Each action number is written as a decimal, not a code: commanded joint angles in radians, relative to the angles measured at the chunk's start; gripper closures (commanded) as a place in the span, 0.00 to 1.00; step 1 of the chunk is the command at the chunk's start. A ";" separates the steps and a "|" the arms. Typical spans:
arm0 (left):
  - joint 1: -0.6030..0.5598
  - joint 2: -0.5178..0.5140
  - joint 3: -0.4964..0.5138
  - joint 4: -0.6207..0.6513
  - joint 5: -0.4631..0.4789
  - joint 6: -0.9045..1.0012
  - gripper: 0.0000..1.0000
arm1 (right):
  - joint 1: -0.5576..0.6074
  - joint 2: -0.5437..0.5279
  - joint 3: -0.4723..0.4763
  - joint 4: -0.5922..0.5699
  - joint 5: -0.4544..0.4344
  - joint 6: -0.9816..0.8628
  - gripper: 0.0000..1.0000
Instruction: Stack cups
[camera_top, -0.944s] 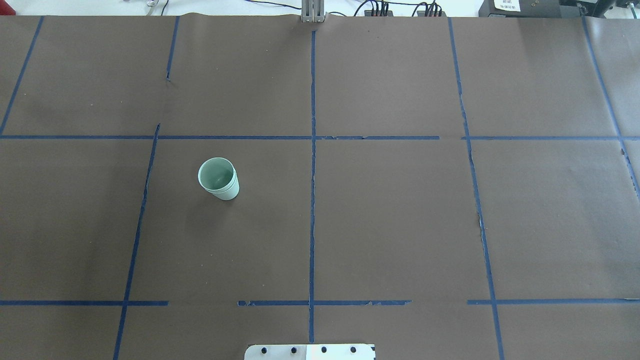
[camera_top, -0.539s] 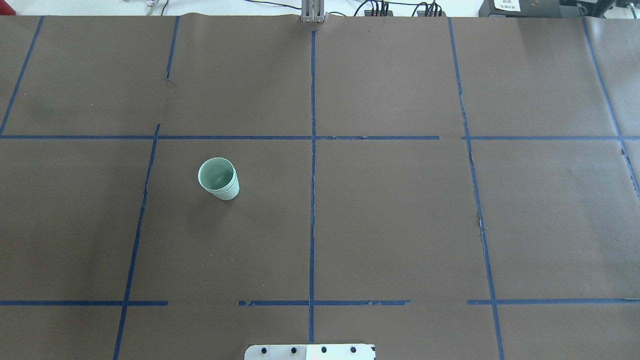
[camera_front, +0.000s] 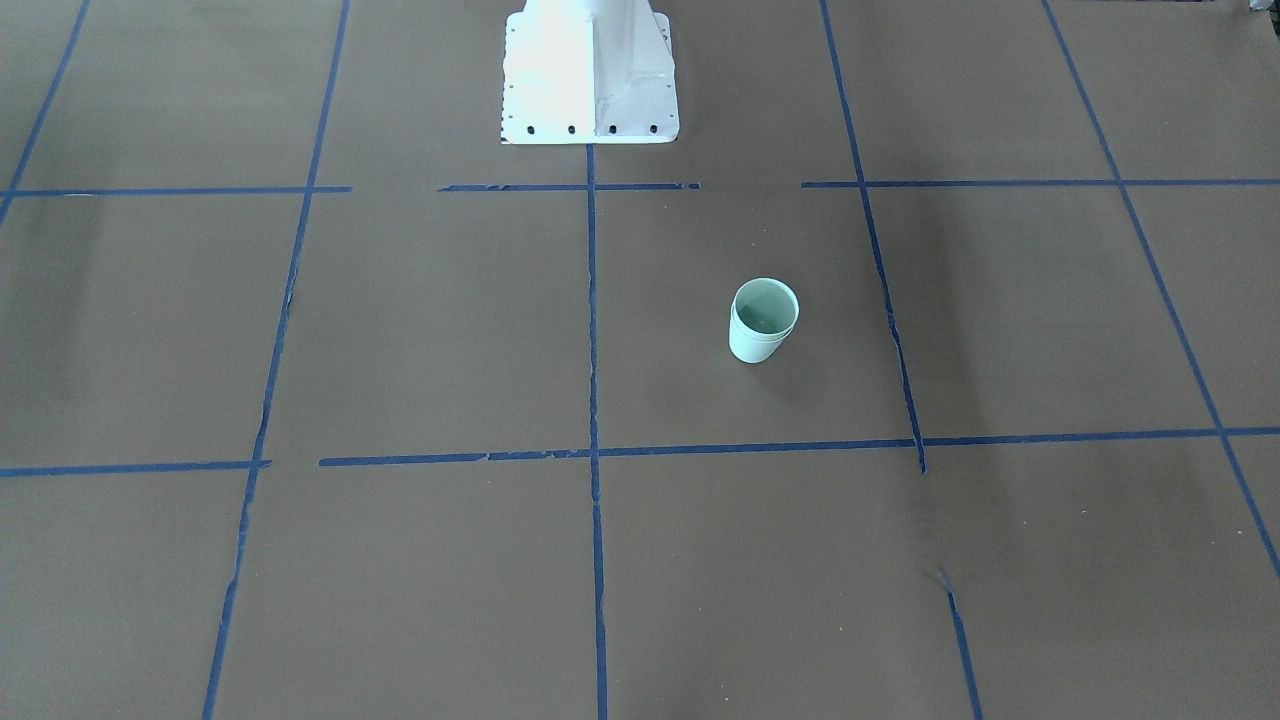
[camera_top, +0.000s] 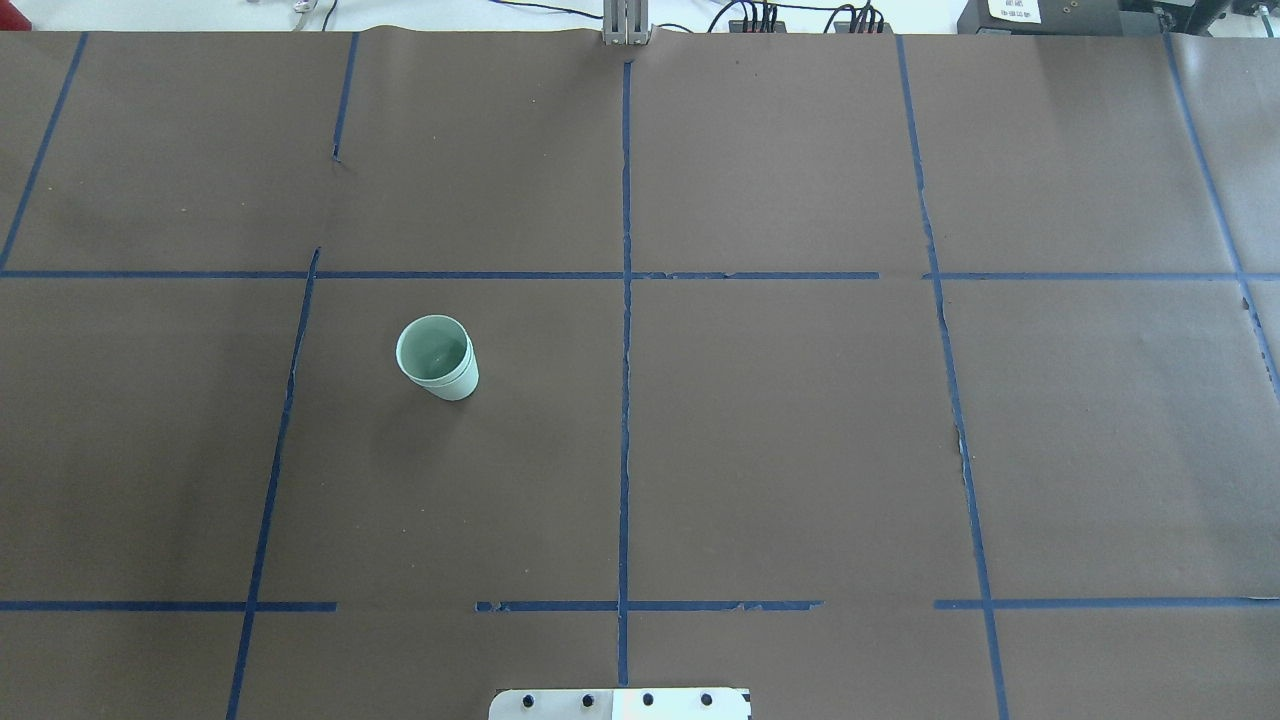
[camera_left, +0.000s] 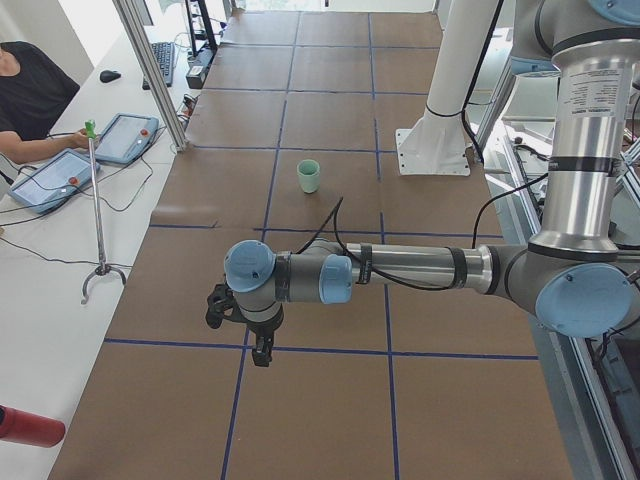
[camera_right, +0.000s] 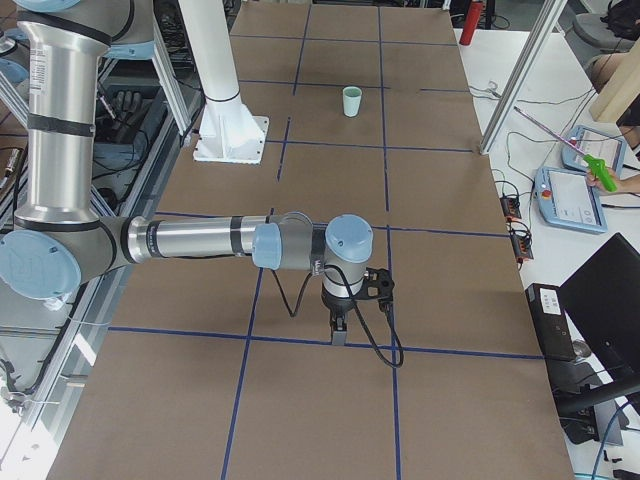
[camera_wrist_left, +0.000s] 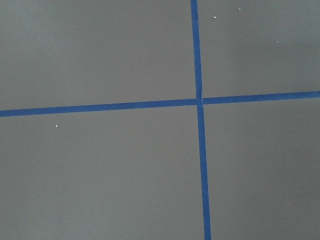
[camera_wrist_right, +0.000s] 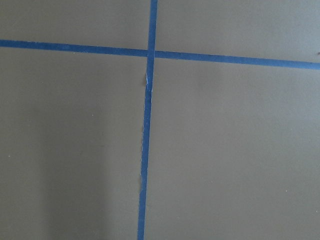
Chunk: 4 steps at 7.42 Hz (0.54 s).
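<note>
The two pale mint-green cups (camera_top: 437, 357) stand upright as one nested stack, one inside the other, on the brown paper left of the centre line. The stack also shows in the front-facing view (camera_front: 764, 320) and, small and far off, in both side views (camera_left: 309, 176) (camera_right: 352, 101). My left gripper (camera_left: 262, 352) hangs over the table's left end, far from the cups; I cannot tell if it is open or shut. My right gripper (camera_right: 338, 335) hangs over the right end, also far away and unreadable. Both wrist views show only paper and blue tape.
The white robot base (camera_front: 590, 70) stands at the table's near edge. Blue tape lines (camera_top: 625, 350) grid the paper. Beyond the far edge are an aluminium post (camera_left: 150, 70), tablets (camera_left: 50, 180), a grabber stick (camera_left: 95, 210) and a seated operator (camera_left: 25, 90).
</note>
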 joint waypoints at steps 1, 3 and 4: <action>0.000 0.001 0.000 0.000 -0.001 0.000 0.00 | 0.000 0.000 0.000 0.001 0.000 0.000 0.00; 0.000 -0.002 0.000 0.000 0.001 -0.001 0.00 | 0.000 0.000 0.000 0.001 0.000 0.000 0.00; 0.000 -0.005 0.000 0.000 0.001 -0.001 0.00 | 0.000 0.000 0.000 0.000 0.000 0.000 0.00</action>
